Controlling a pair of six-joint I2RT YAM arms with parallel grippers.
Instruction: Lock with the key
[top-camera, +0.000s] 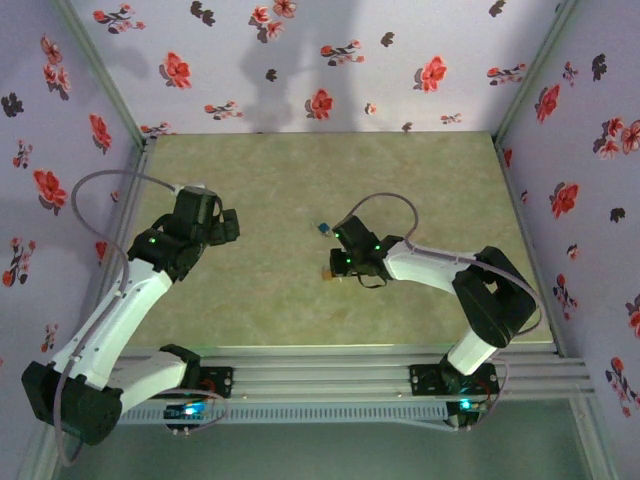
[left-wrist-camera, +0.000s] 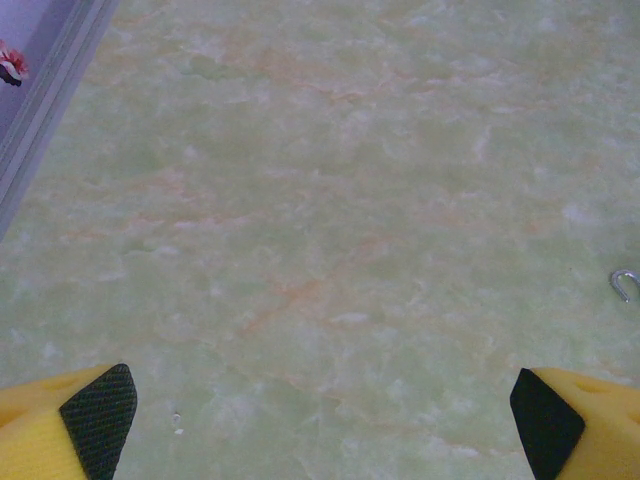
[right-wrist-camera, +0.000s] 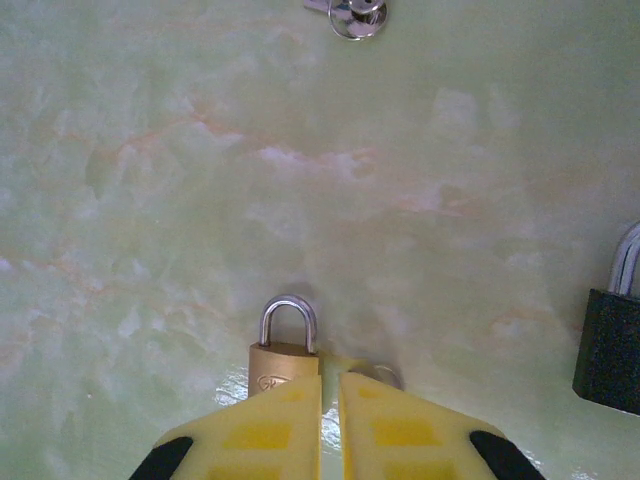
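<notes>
Hovering left gripper (left-wrist-camera: 320, 412): high over bare table (left-wrist-camera: 320, 200), on the left half of it in the top view.
Left fingers (left-wrist-camera: 95, 420): spread wide, with nothing between them.
Metal hook (left-wrist-camera: 625, 284): small and silver, lying on the table at the right edge of the left wrist view.
Right gripper (right-wrist-camera: 330, 385): down at the table near its middle, pointing at the brass padlock (right-wrist-camera: 285, 350).
Right fingers (right-wrist-camera: 275, 430): nearly together, with only a thin slit between them; whether anything is pinched I cannot tell.
Brass padlock: lying on the table with its shackle closed and its body touching the left fingertip.
Silver ring (right-wrist-camera: 378, 375): just beside the padlock, partly hidden behind the other fingertip.
Bunch of keys (right-wrist-camera: 352, 14): on the table ahead of the right gripper, well apart from the brass padlock.
Black padlock (right-wrist-camera: 610, 350): off to the right, apart from the fingers.
</notes>
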